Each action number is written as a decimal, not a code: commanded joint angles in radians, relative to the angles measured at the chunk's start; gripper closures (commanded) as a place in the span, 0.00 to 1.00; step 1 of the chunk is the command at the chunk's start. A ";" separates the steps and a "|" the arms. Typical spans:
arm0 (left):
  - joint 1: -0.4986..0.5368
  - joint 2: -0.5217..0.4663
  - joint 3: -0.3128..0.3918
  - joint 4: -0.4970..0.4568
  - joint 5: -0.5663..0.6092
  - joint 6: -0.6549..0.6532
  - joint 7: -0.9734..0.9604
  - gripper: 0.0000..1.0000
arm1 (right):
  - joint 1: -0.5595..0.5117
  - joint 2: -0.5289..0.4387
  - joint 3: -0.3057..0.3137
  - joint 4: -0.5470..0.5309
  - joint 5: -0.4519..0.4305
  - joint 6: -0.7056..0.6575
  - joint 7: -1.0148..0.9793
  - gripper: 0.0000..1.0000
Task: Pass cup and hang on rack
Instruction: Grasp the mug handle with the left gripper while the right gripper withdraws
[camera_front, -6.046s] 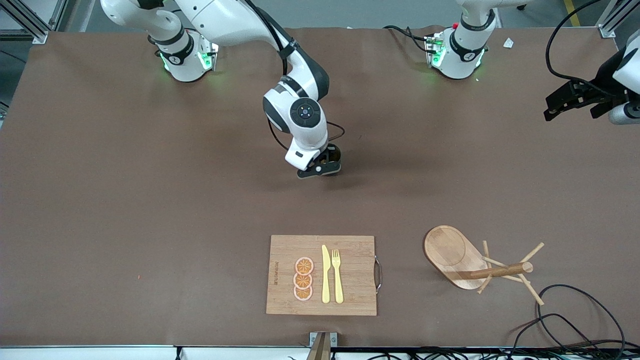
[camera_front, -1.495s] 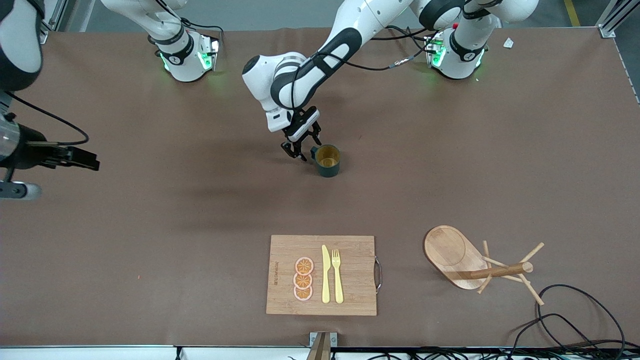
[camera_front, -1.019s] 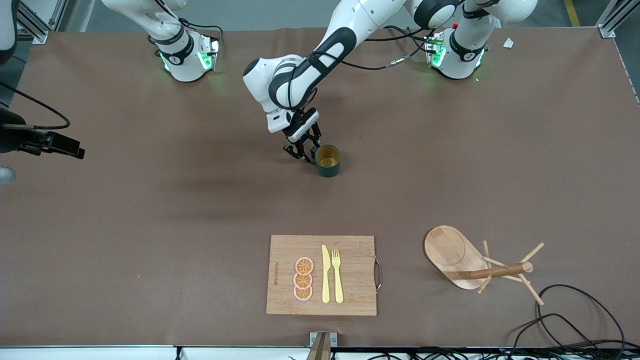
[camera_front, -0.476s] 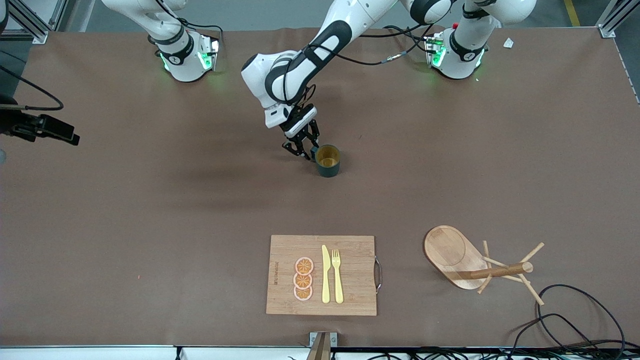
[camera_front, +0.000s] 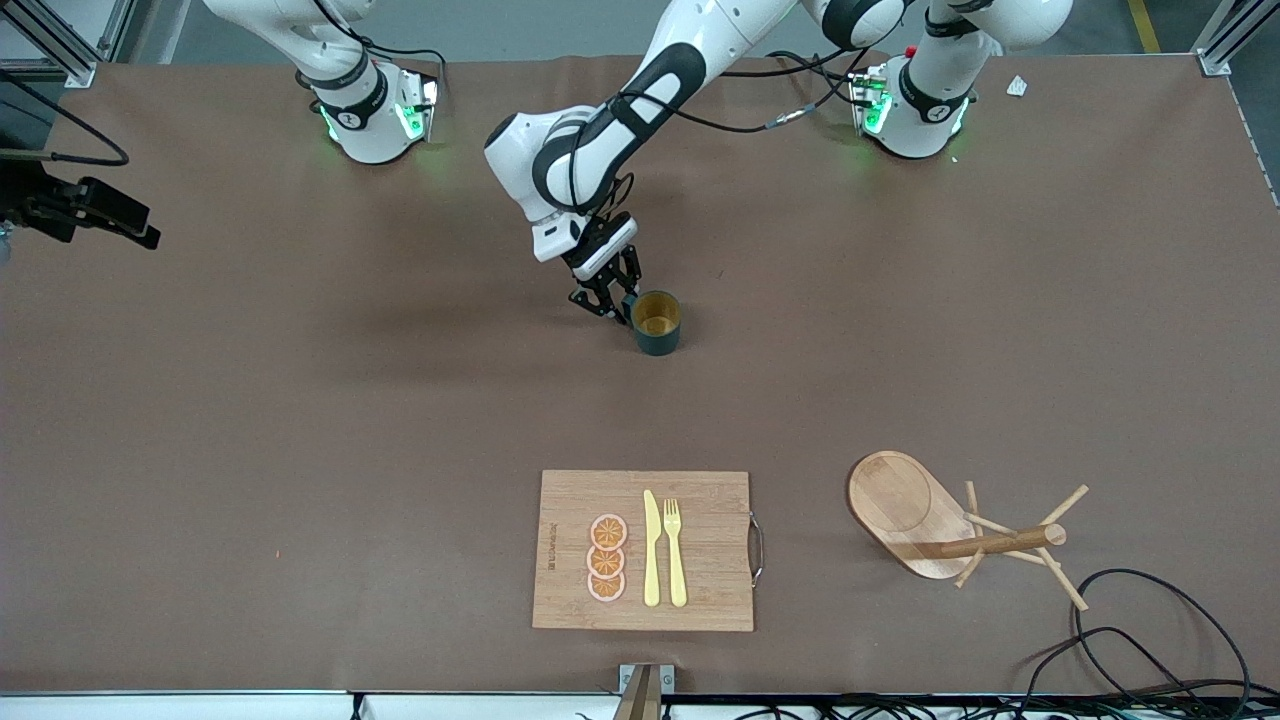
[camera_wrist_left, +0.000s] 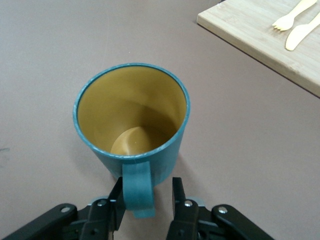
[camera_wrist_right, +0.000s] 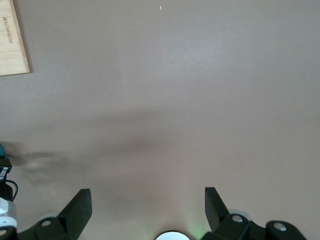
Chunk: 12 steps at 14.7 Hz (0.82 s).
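Teal cup (camera_wrist_left: 131, 120) upright on the table (camera_front: 300, 420), handle between the left hand's (camera_wrist_left: 147, 202) narrowly parted fingers; a shallow pinch could tip it; right hand (camera_wrist_right: 147, 210) waits wide.

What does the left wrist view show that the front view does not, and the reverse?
Only the left wrist view shows the left gripper open, its fingers on either side of the cup's handle. Only the front view shows the rack standing upright, and the right gripper waiting at the table's edge. Both show the cup upright and the cutting board with its knife and fork.
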 joint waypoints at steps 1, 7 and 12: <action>-0.010 0.022 0.009 0.029 0.013 -0.018 -0.009 0.64 | -0.019 -0.035 0.011 -0.043 0.011 0.015 0.004 0.00; -0.007 0.014 0.007 0.029 0.009 -0.015 -0.002 0.86 | -0.022 -0.034 0.015 -0.035 0.005 0.026 -0.011 0.00; 0.017 -0.036 0.003 0.029 -0.004 -0.018 0.026 0.99 | -0.036 -0.032 0.012 -0.035 0.000 0.032 -0.068 0.00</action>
